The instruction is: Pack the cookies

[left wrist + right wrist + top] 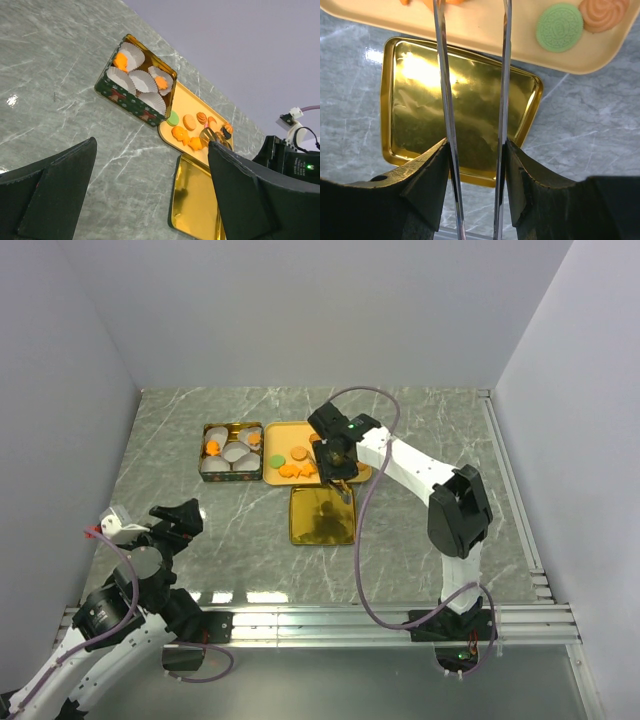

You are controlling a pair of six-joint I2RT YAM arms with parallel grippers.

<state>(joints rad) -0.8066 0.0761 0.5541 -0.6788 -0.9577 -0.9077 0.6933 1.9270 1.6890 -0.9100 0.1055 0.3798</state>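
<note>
Between the fingers of the right gripper, only its wrist view shows tongs held, blades spread, tips out of frame.

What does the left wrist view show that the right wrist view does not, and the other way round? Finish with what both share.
Left wrist only: the green tin holding white paper cups, some with orange cookies in them, and the left tool, open and empty. Right wrist only: the right tool holding metal tongs, whose blades run up over the gold lid. Both: the gold lid, the yellow tray and a green cookie on it.
</note>
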